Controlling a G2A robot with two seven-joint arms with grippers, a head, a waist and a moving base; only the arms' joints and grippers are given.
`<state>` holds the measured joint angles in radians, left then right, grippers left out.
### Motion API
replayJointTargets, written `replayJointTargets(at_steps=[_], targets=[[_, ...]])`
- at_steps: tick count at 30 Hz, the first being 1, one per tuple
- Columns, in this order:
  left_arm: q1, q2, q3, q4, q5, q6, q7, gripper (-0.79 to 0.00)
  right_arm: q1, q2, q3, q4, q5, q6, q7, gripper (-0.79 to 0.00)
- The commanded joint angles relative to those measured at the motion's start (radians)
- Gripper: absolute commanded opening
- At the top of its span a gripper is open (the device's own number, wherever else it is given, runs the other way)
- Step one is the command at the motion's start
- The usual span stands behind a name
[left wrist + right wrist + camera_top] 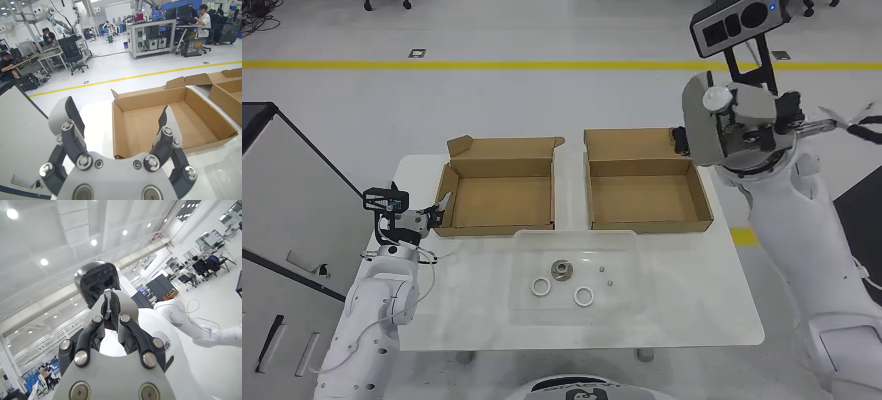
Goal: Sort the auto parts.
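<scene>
Left pincer (117,102) gapes over the white table (198,153) (yellow floor line (132,77) beyond).

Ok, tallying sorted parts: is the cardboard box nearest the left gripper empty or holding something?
Empty: the box shows only bare cardboard floor in the top and left wrist views.

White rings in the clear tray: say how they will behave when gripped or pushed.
The two white rings lie flat, so they should slide rather than roll. Thin and low, they are probably light but awkward to pinch. The tray floor looks smooth, so a nudge may skid them.
</scene>
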<state>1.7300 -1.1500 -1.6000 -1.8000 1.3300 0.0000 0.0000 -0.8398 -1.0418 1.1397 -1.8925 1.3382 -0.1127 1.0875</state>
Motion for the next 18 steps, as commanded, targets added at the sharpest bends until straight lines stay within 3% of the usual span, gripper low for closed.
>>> replayJointTargets(at_steps=[1, 8, 18], targets=[[0.0, 0.0, 0.0, 0.0, 0.0, 0.0, 0.0, 0.0, -0.003, 0.0, 0.008, -0.004, -0.026, 0.019, -0.002, -0.785], [0.0, 0.0, 0.0, 0.0, 0.0, 0.0, 0.0, 0.0, -0.016, 0.0, 0.038, -0.016, -0.088, 0.074, -0.01, -0.785], [0.0, 0.0, 0.0, 0.0, 0.0, 0.0, 0.0, 0.0, -0.046, -0.022, 0.035, -0.03, 0.058, 0.067, 0.0, -0.785]])
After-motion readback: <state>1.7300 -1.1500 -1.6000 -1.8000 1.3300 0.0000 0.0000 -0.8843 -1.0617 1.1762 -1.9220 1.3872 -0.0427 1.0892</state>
